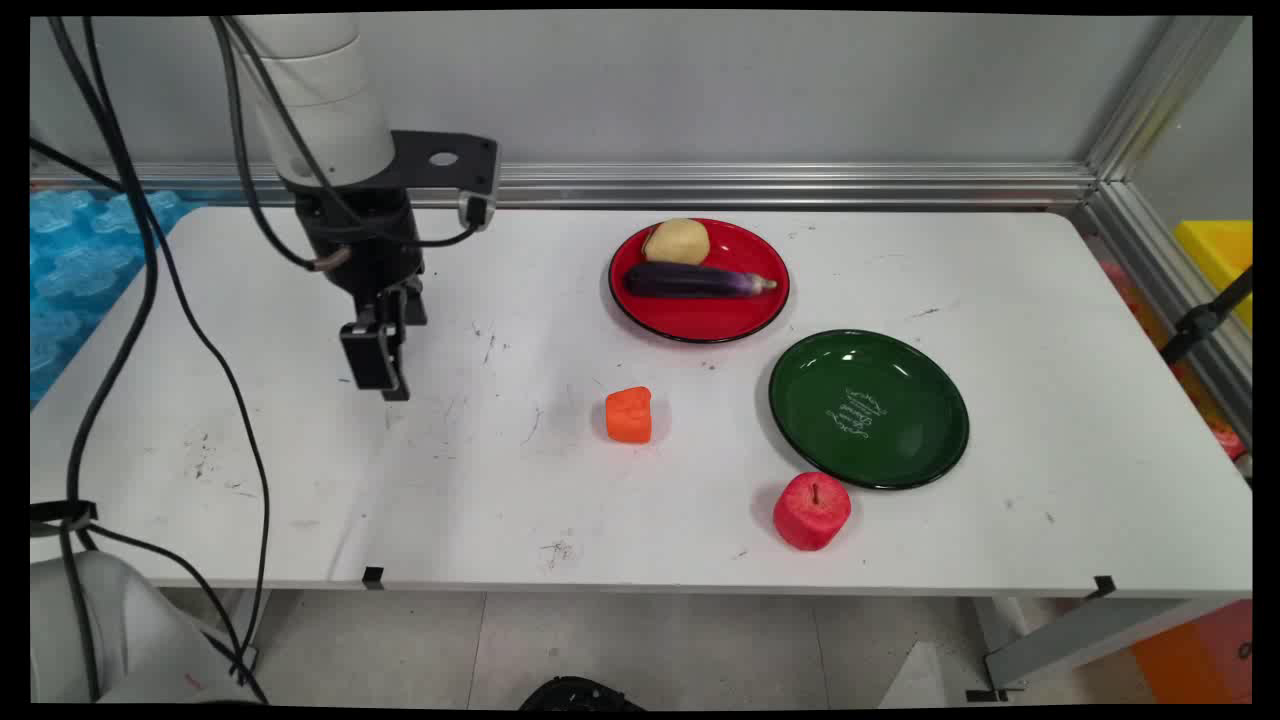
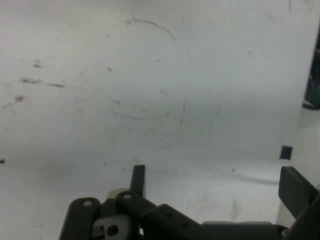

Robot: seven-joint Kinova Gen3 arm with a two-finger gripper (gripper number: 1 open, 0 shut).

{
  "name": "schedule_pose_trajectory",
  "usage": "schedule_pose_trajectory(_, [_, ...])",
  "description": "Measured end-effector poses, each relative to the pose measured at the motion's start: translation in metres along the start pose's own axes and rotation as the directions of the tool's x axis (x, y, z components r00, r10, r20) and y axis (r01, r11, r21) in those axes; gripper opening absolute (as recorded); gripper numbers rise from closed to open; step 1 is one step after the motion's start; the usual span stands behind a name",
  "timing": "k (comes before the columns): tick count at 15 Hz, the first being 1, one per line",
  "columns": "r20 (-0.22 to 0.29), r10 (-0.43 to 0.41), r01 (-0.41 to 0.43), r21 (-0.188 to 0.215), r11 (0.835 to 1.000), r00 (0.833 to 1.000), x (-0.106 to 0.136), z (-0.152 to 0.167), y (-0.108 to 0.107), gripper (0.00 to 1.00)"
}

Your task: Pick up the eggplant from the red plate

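Gripper (image 1: 385,375) hangs empty over bare table (image 1: 300,470) — fingers spread wide — with the orange piece (image 1: 628,415), nearest thing, well off toward the plates.

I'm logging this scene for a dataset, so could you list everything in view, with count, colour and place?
red plate: one, red, far centre of the table
potato: one, tan, on the red plate's far side
eggplant: one, purple, lying across the red plate, in front of the potato
green plate: one, dark green, bare, right of centre
orange vegetable piece: one, orange, table centre
apple: one, red, near the front edge, beside the green plate
table: one, white, scuffed
gripper: one, black, over bare table at left, open, holding nothing
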Motion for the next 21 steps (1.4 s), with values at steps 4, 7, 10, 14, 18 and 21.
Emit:
schedule_pose_trajectory(4, [-0.054,-0.016,0.018,0.047,0.999,0.998,0.022,0.002,-0.016,1.0])
schedule_pose_trajectory(7, [-0.103,-0.007,0.017,0.088,0.996,0.995,0.048,0.005,-0.034,1.0])
schedule_pose_trajectory(10, [-0.153,0.004,0.015,0.124,0.992,0.988,0.075,0.008,-0.053,1.0])
schedule_pose_trajectory(14, [-0.231,0.037,0.005,0.179,0.984,0.972,0.119,0.015,-0.085,1.0])
schedule_pose_trajectory(18, [-0.291,0.074,-0.007,0.222,0.975,0.954,0.157,0.022,-0.114,1.0])
schedule_pose_trajectory(21, [-0.322,0.103,-0.023,0.243,0.97,0.941,0.179,0.031,-0.133,1.0])
